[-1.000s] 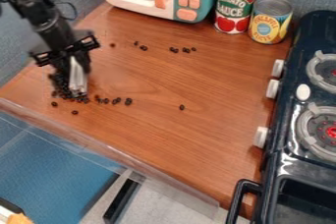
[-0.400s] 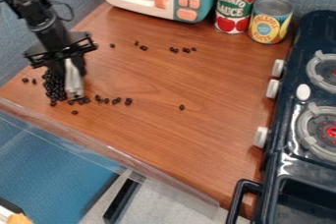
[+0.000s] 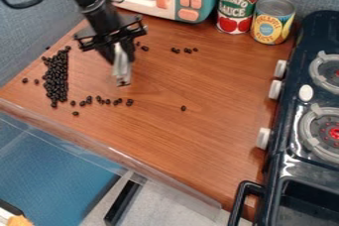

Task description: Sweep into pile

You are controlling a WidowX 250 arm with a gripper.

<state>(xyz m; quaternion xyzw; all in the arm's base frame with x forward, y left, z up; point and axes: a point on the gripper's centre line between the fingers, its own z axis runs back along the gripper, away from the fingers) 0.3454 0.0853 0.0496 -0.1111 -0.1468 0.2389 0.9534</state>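
Most of the small dark beans (image 3: 56, 88) lie together in one long heap (image 3: 59, 69) on the desk (image 3: 198, 81), near its left edge as the camera sees it. The claw (image 3: 122, 79) is at the right side of this heap, well apart from it, with bare wood between. The claw is closed on a pale narrow piece (image 3: 120, 64) at its lower end, and holds it.

The long axis of the heap goes up and down in the view, so its long side faces the claw. Below the claw, a loose row of beans (image 3: 108, 101) goes sideways toward the heap's lower end. Some others (image 3: 183, 50) are at the upper right, and one single bean (image 3: 183, 108) is at the lower right.

In my judgement, the sweep is well advanced but not complete. The next push should begin at the right side of the stray beans and go leftward, along the row. The beans are round, so they may roll past; too strong a push could spread the heap.
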